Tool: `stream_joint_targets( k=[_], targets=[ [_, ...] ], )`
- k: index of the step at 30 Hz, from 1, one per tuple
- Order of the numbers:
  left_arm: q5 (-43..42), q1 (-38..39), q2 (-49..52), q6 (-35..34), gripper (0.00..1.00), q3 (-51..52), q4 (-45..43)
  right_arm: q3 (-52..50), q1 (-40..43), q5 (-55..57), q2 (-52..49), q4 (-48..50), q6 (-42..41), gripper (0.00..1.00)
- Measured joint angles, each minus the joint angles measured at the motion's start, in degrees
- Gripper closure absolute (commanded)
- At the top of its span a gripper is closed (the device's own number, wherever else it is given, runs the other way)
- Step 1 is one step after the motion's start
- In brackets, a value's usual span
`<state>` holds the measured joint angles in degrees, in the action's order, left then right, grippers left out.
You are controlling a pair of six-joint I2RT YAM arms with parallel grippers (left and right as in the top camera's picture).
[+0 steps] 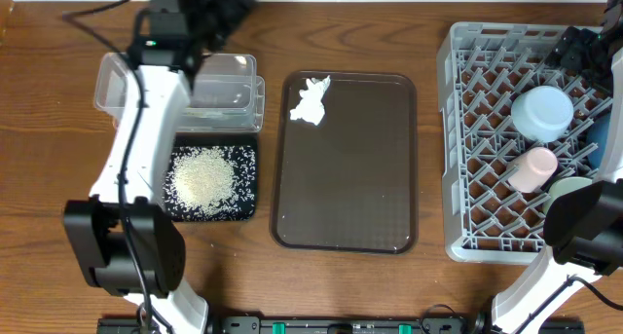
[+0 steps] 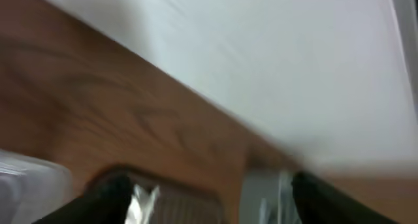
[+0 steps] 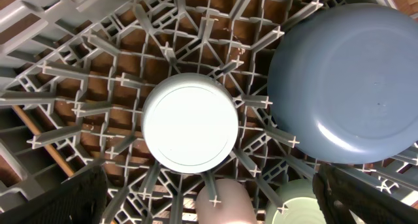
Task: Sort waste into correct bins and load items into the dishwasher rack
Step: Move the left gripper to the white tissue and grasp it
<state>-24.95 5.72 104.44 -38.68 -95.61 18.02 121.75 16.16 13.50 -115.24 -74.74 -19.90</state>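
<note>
We're over the grey rack [image 1: 454,139], at the right of the overhead frame. The light-blue bowl [image 3: 189,123] sits bottom-up on the pegs, dead centre in the right wrist view. The big dark-blue bowl [image 3: 346,80] fills the upper right, with the pink cup [image 3: 225,201] and mint bowl [image 3: 300,204] at the lower edge. The right gripper [image 3: 209,175] hangs above them, fingers spread wide and holding nothing. The left gripper [image 2: 209,185] is blurred, fingers apart too, near the clear tub [image 1: 234,91] at upper left. Rice [image 1: 204,178] heaps in the black tray [image 1: 248,209], and the tissue [image 1: 311,100] lies on the brown tray [image 1: 341,198].
</note>
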Motion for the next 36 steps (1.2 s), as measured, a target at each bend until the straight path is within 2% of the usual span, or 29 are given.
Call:
stream_joint_targets(
  k=[3, 8, 14, 20, 29, 36],
  targets=[
    [1.57, 6.03, -0.35, 9.11, 0.16, 0.00, 5.27, 0.00, 0.00, 0.00, 0.00, -0.02, 0.00, 0.01],
    [12.87, 16.59, -0.28, 22.75, 0.15, 0.09, 10.71, 0.00, 0.00, 0.00, 0.00, -0.02, 0.00, 0.01],
    [25.66, 22.36, 1.64, 31.32, 0.15, 0.09, 10.25, 0.00, 0.00, -0.02, 0.00, -0.02, 0.00, 0.01],
    [30.40, 21.88, 7.96, 34.07, 0.15, 0.09, 8.76, 0.00, 0.00, 0.00, 0.00, -0.02, 0.00, 0.01],
    [31.82, 22.08, 17.94, 34.69, 0.15, 0.09, 6.34, 0.00, 0.00, -0.02, 0.00, 0.00, 0.00, 0.01],
    [34.67, 22.10, 21.77, 34.67, 0.15, 0.09, 6.14, 0.00, 0.00, 0.00, 0.00, -0.02, 0.00, 0.01]
  ],
)
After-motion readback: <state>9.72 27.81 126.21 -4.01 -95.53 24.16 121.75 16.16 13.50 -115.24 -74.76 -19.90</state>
